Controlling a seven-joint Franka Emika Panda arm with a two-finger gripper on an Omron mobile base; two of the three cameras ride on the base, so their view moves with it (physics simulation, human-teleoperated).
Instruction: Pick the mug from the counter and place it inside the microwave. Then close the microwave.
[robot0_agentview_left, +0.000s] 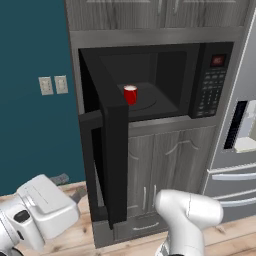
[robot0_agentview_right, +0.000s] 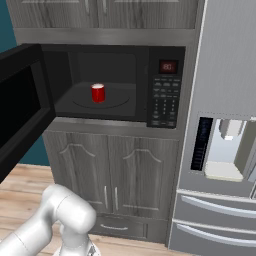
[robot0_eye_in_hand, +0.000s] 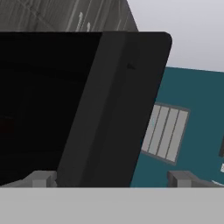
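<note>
So the mug (robot0_agentview_left: 130, 94) is already sitting inside the microwave (robot0_agentview_right: 165, 87), upright on the turntable, near the middle of the cavity floor and well clear of the walls. That part is looking done, so what's left to handle is the door (robot0_agentview_left: 114, 150), which is hanging wide open to the left. In the hand view the fingers (robot0_eye_in_hand: 113, 178) are spreading wide with nothing between them, and the door's outer edge (robot0_eye_in_hand: 113, 109) is sitting right between the tips. My guess: the door is a stiff, hinged slab, light to swing, and its smooth dark face could be slippery. No need to pinch it; pushing flat on the outer face near the free edge, far from the hinge, should be giving the most leverage.
</note>
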